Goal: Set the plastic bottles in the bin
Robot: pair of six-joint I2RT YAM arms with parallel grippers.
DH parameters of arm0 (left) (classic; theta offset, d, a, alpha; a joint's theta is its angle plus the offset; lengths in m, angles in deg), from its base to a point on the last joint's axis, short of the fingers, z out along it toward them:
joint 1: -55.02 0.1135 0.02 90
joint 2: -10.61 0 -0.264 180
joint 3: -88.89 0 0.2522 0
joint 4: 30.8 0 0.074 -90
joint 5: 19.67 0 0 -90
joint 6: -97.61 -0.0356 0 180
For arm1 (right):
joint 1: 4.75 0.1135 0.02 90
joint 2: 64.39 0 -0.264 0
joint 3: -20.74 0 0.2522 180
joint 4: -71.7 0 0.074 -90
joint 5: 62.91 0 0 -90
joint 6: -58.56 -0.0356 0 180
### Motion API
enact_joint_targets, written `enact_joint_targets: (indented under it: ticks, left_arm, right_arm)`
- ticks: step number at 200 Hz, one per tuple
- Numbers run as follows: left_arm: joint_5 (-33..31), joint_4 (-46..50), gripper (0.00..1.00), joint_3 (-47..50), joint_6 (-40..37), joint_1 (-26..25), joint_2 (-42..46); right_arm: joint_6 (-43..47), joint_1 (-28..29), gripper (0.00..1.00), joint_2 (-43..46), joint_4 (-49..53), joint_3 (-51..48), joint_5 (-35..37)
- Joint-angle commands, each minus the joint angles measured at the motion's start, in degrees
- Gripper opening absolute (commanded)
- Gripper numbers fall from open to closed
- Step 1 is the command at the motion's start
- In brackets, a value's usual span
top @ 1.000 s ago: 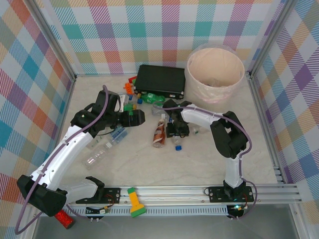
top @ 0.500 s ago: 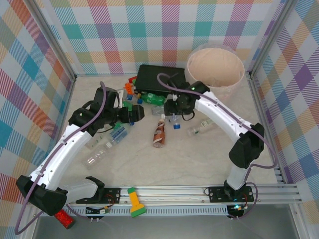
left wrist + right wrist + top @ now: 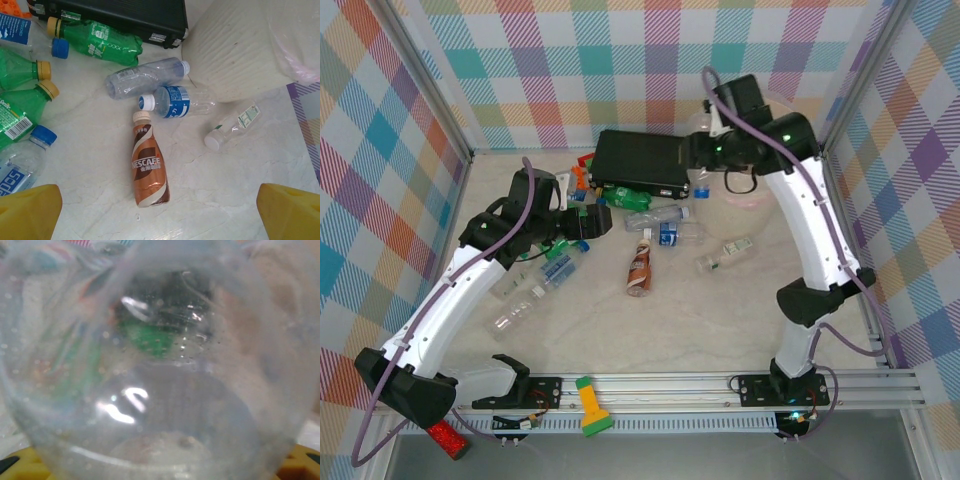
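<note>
My right gripper [image 3: 704, 166] is raised at the left edge of the bin [image 3: 761, 186] and is shut on a clear plastic bottle [image 3: 701, 183] that hangs with its blue cap down. That bottle [image 3: 160, 360] blurs the right wrist view. My left gripper [image 3: 592, 224] hovers open over the table, with its yellow fingertips [image 3: 27, 210] wide apart. Below it lie a brown-labelled bottle [image 3: 148, 167], a blue-labelled clear bottle [image 3: 174, 101], a clear bottle [image 3: 145, 77], a small white-capped bottle [image 3: 232, 125] and green bottles [image 3: 102, 42]. The bin's beige wall [image 3: 240, 45] stands at the upper right.
A flat black case [image 3: 642, 162] lies left of the bin, with orange and green toy bits [image 3: 581, 178] beside it. More clear bottles [image 3: 525, 300] lie under my left arm. A yellow-green flashlight [image 3: 589, 405] rests on the front rail, and a red cylinder [image 3: 448, 438] sits at the bottom left.
My right arm has lifted a clear bottle from the middle of the table and carried it up and back to the bin's left edge. My left arm has barely shifted.
</note>
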Motion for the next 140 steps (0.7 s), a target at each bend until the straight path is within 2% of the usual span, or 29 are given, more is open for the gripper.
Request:
enact_joint_targets:
  ticks: [1,74,140]
  left_arm:
    - [-0.9,-0.4,1.0,-1.8,-0.7,-0.3,0.2]
    - [-0.5,-0.3,1.0,-2.7,-0.5,-0.3,0.1]
    - [-1.8,0.2,0.99,-2.8,-0.5,-0.3,0.5]
  right_arm:
    - [0.8,-4.5,0.55,1.0,1.7,0.8,-1.8]
    - [1.4,-19.8,0.56,1.5,-5.5,0.9,-5.3]
    - [1.6,-26.6,0.56,-3.5,-10.6,2.1,-8.0]
